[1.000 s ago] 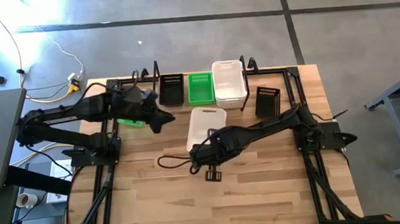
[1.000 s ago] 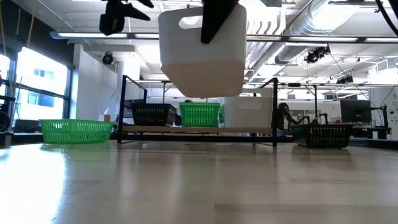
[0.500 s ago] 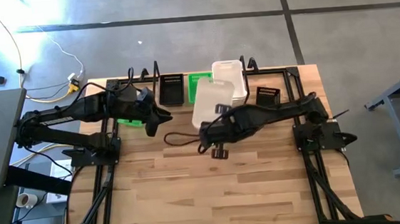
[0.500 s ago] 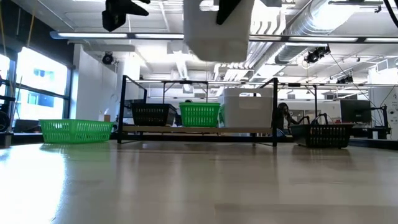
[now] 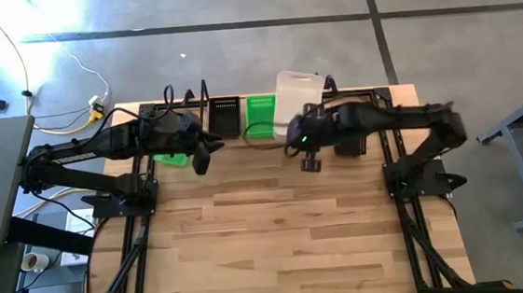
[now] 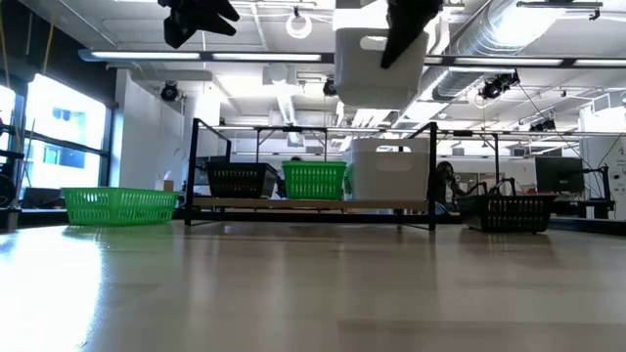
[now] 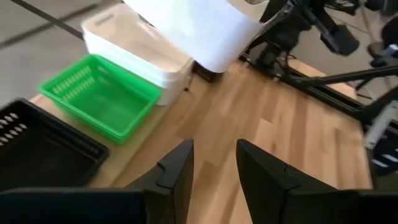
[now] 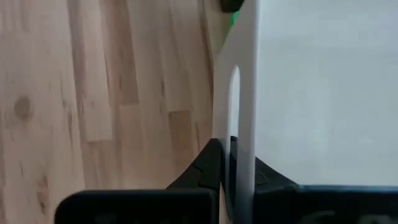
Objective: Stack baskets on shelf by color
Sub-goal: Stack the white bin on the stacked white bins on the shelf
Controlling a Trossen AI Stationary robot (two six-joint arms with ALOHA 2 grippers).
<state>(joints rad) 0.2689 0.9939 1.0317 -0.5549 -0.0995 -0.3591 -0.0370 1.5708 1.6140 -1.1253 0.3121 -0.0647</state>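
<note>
A white basket (image 5: 296,89) hangs high over the shelf (image 6: 313,203), above the white baskets (image 7: 134,46) that stand on its right part. My right gripper (image 8: 233,152) is shut on it. On the shelf a black basket (image 5: 225,118) and a green basket (image 5: 261,115) sit bottom down, left of the white ones. Another green basket (image 6: 119,205) rests on the table left of the shelf, and another black one (image 6: 514,210) to its right. My left gripper (image 7: 214,171) hovers open and holding nothing, near the shelf's left end. My right gripper pinches the white basket's near end wall (image 8: 244,134), at the right end of its handle slot (image 8: 235,93), one finger on each face of the wall. The fingers slant down from the table's right side. The basket is lifted clear, high above the shelf.
The shelf's black wire frame (image 6: 196,166) rises at both ends. The wooden tabletop (image 5: 277,229) in front of the shelf is bare. Black arm mounts (image 5: 116,200) stand at the table's left and right sides.
My right gripper has carried the white basket from over the table's middle up, toward the far edge and somewhat to the right, until it hangs above the shelf's white baskets. My left gripper has rolled about its own axis without leaving its place.
</note>
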